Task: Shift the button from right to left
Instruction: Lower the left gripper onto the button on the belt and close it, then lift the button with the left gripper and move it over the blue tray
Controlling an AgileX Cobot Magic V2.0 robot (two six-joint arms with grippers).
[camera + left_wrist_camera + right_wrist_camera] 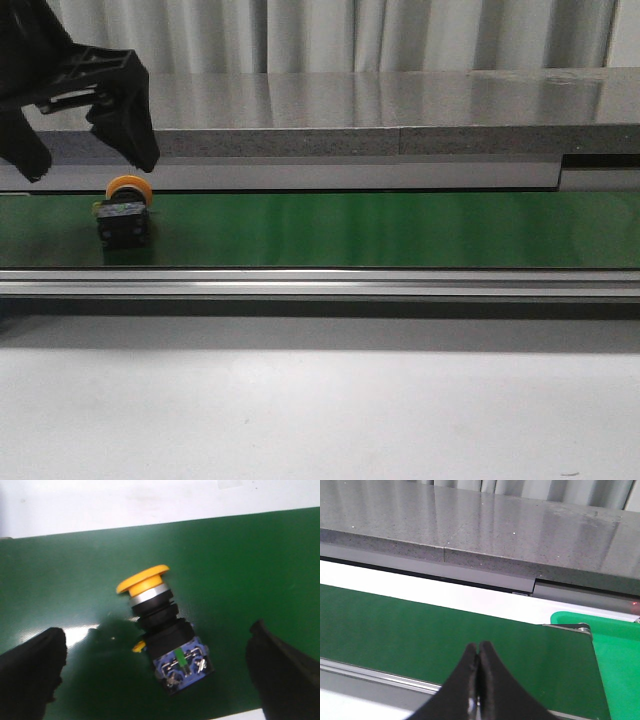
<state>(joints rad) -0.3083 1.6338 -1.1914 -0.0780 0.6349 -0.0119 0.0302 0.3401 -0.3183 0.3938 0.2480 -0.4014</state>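
The button (124, 212) lies on the green belt (400, 230) at its 9 o'clock end, untouched. Left gripper (88, 140) hovers above, jaws spread; right gripper (478, 672) jaws pressed together. Move looks far from finished.

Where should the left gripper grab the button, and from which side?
Grip the button on its black blocky body, coming down from above. It lies on its side on the green belt, so the body's flat sides face the open left gripper; the yellow head is rounded.
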